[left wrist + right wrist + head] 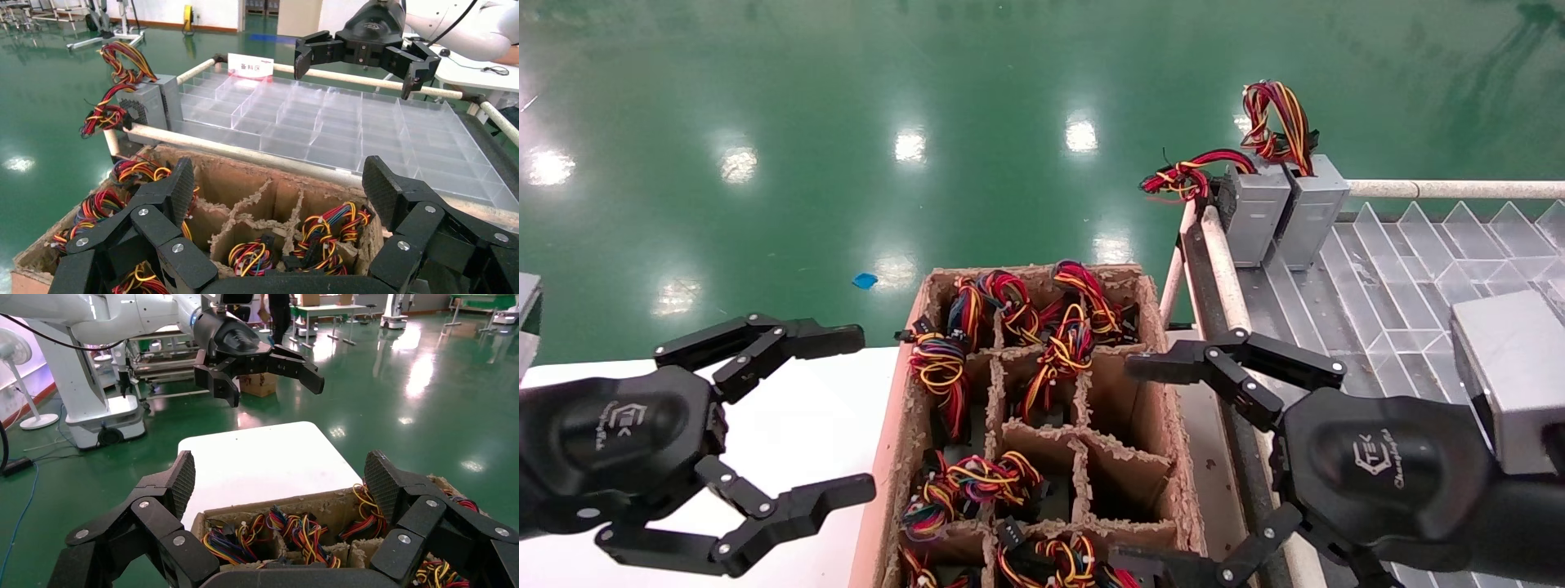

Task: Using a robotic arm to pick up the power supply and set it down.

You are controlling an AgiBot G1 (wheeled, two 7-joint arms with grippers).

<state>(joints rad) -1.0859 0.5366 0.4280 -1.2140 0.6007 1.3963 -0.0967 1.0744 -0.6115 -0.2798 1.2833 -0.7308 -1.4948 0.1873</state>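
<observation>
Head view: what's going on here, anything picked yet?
Nothing is held yet. The right gripper hangs open over the right edge of the cardboard box, whose divided cells hold power supplies with coloured wire bundles. The left gripper is open too, over the white table beside the box. Two grey power supplies already stand at the corner of the clear divider tray on the robot's right.

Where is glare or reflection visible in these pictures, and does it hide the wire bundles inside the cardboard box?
Head view: bright lamp reflections dot the glossy green floor, none on the cardboard box, so its wire bundles read clearly. Left wrist view: the clear tray shines softly. Right wrist view: floor glare lies far behind the white table.
</observation>
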